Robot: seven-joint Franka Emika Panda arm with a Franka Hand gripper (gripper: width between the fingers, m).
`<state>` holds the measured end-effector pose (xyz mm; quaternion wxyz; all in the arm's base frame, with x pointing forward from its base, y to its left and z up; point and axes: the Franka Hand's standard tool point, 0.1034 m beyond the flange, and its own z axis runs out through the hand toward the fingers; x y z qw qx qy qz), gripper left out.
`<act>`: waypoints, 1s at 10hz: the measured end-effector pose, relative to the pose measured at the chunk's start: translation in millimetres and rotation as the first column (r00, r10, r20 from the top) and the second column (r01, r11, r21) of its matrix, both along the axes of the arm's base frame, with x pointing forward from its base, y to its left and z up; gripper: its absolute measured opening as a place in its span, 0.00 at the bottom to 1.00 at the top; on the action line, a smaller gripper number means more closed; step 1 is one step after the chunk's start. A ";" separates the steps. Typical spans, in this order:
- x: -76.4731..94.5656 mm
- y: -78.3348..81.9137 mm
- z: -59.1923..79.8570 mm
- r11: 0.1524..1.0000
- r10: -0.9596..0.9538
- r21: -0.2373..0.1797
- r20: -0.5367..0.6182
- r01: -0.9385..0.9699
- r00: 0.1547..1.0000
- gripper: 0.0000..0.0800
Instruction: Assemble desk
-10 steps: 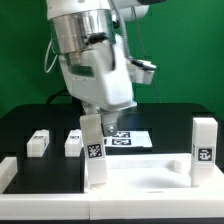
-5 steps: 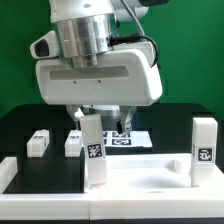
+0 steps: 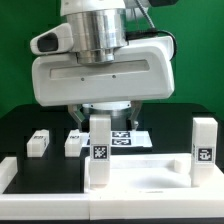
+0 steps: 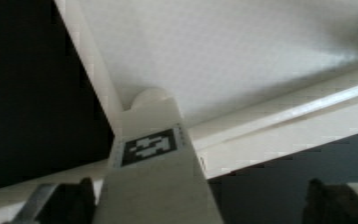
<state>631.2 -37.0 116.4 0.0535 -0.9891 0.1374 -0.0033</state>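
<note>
Pincer wide and holding nothing: in the wrist view my two dark fingers stand one on each side of a short white square-section plastic leg. One finger is close beside the leg, and I cannot tell whether it touches. The other has a clear gap of dark background between it and the leg. The leg's black-and-white square tag faces that camera.

In the exterior view my broad white-and-grey hand fills the upper middle of the frame, directly above this leg. The leg stands upright just left of centre, and its top reaches up under the hand, where my fingertips show on either side of it.

The leg's foot sits at the front corner, on the exterior view's left, of the wide white rimmed plastic tabletop of the toy desk. The tabletop lies flat across the lower part of the frame. Whether the leg is fixed in or only resting there I cannot tell.

A second upright white leg stands at the tabletop's front corner on the exterior view's right, its tag facing the camera.

Two more white legs lie on the black desk at the frame's middle left, side by side and apart from the tabletop.

Behind the leg under my hand lies the marker board, flat on the black desk at the centre. A green backdrop fills the upper left.
</note>
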 end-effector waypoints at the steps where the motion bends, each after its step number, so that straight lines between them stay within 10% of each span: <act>1: 0.0 0.8 -0.1 0.997 -0.076 0.002 -0.008 0.076 0.997 0.50; 6: -2.0 -4.6 -2.4 0.850 -0.526 -0.011 -0.060 0.526 0.848 0.37; 10: 0.4 -4.1 -5.2 0.329 -0.927 0.052 -0.174 0.943 0.332 0.37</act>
